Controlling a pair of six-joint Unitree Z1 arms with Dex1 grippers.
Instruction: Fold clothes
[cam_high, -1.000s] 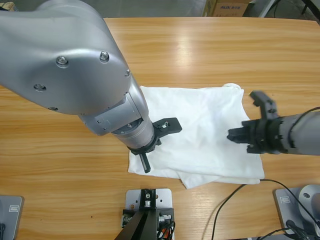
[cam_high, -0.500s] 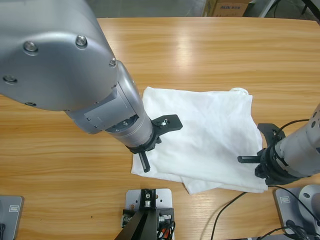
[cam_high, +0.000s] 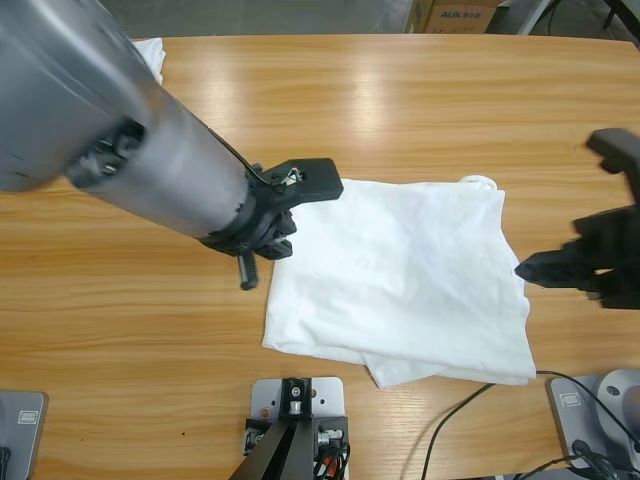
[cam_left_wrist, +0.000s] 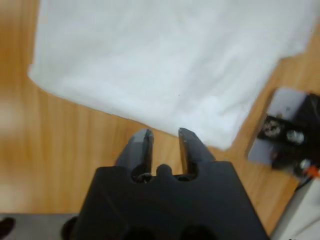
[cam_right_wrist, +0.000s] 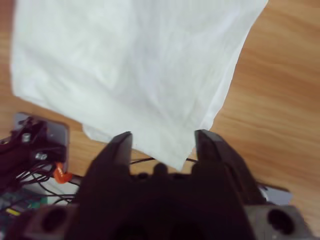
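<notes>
One white T-shirt lies folded into a rough rectangle on the wooden table, with a lower layer sticking out at its front edge. My left gripper hangs just off the shirt's left edge, over bare wood. In the left wrist view the left gripper has a narrow gap between its jaws and holds nothing, with the shirt beyond them. My right gripper is beside the shirt's right edge. Seen from the right wrist, the right gripper is wide open above a corner of the shirt.
More white cloth lies at the table's far left, partly hidden by the left arm. A cardboard box stands beyond the far edge. A black cable trails over the front right of the table.
The left gripper has drawn back off the shirt to its left edge. The right gripper has risen from the shirt's front right corner to beside its right edge. The shirt has stayed put.
</notes>
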